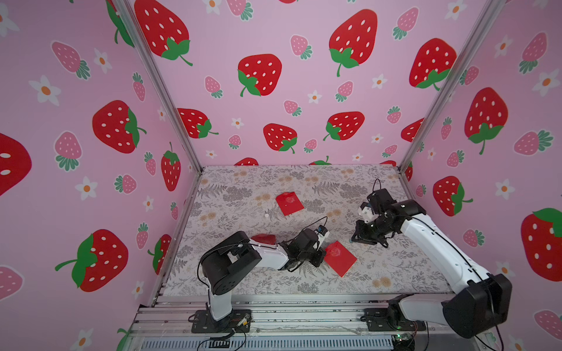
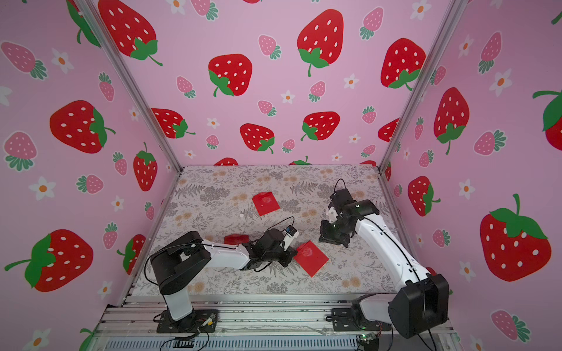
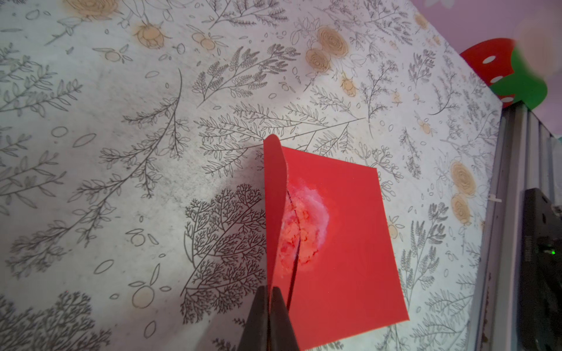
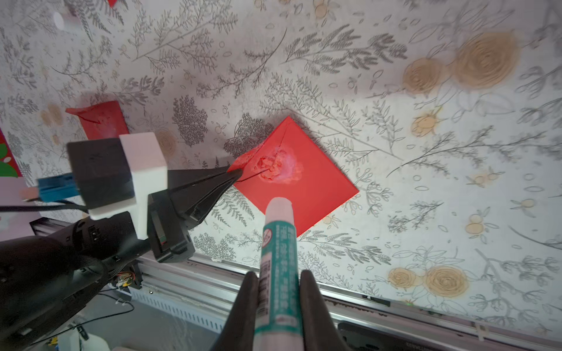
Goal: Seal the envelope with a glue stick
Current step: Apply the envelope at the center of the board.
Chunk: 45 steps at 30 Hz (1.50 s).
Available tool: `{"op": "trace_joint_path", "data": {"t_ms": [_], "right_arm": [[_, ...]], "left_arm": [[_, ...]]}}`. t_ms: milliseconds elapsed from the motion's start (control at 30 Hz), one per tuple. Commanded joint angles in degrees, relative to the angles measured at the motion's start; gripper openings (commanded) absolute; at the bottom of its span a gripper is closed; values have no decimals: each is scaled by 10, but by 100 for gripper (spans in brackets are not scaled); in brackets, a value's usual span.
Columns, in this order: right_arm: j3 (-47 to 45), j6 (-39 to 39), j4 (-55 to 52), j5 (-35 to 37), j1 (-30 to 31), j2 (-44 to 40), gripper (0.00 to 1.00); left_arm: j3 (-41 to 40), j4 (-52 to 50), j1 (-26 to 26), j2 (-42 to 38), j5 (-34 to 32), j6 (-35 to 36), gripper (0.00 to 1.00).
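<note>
1. The glue stick is gripped tight in the right tool, its tip pointed toward the red envelope lying on the bench.
2. The flap is pinched in the left tool and lifted clear.
3. A pink flower print is exposed beneath.

Both top views: stereo pair mounted high at the front, pitched down, wide, whole floral-print tabletop and both arms in frame. Left wrist cam: close, low, looking past the left gripper onto the red square paper envelope. Right wrist cam: close, past the right gripper, same envelope. All four share it.
</note>
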Motion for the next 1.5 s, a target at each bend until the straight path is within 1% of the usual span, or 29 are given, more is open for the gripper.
{"op": "trace_joint_path", "data": {"t_ms": [0,133,300,400,500,633,933,1000,1100,1267,1467], "right_arm": [[7,16,-29,6,17,31,0],[14,26,-14,2,41,89,0],[22,37,1,39,60,148,0],[26,40,10,46,66,176,0],[32,42,16,48,75,195,0],[37,43,2,73,87,211,0],[30,52,13,74,111,239,0],[32,51,13,65,120,246,0],[28,43,28,10,124,249,0],[25,39,27,11,123,247,0],[25,31,36,-30,121,246,0]], "left_arm": [[-2,19,-2,9,-3,-17,0],[5,21,-2,35,12,-13,0],[14,7,-2,57,13,-5,0],[21,-10,-3,60,12,2,0],[20,-13,-3,58,7,3,0],[20,-26,-4,54,3,6,0],[36,-57,-10,56,4,14,0],[37,-58,-10,57,4,14,0],[36,-57,-10,56,3,15,0],[38,-58,-11,57,3,13,0],[38,-58,-10,58,4,14,0]]}}
